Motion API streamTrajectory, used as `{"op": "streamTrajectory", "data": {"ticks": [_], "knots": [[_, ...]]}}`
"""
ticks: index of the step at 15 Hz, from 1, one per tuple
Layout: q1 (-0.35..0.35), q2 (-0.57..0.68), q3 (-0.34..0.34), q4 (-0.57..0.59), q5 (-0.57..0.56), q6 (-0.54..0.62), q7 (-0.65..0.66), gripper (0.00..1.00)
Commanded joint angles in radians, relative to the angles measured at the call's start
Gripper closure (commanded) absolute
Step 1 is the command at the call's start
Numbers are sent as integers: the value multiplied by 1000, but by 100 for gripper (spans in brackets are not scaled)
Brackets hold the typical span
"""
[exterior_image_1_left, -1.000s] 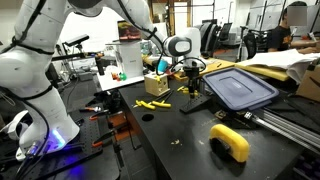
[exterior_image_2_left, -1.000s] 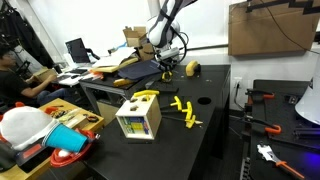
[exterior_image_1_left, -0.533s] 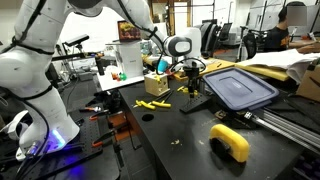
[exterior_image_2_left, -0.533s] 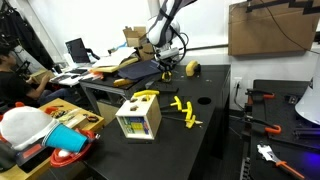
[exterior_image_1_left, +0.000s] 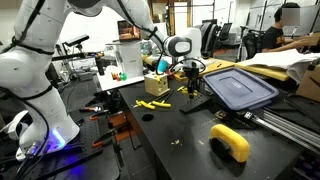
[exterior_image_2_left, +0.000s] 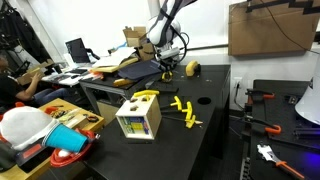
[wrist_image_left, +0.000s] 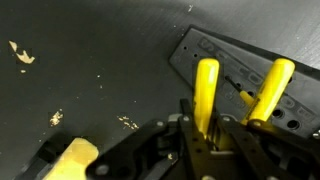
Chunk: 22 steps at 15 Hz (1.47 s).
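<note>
The gripper (exterior_image_1_left: 195, 88) is seen lowered at a black tool holder beside the blue-grey lid (exterior_image_1_left: 240, 88), which is laid flat toward the far edge of the black counter (exterior_image_1_left: 190, 150). In the wrist view its fingers are clenched on a yellow bar (wrist_image_left: 206, 90), held over the tool holder. A second yellow bar (wrist_image_left: 270, 90) is seen just beside it. Loose yellow pieces (exterior_image_1_left: 152, 105) are scattered mid-counter, and a yellow block (exterior_image_1_left: 230, 142) is set near the front edge.
</note>
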Motion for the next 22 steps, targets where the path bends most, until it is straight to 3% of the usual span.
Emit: {"op": "streamTrajectory", "data": {"ticks": [1,22], "knots": [[-2,-56,3,-67,10,-20,-27,96],[23,-80,-7,-84,-26,12,-10,96]]}}
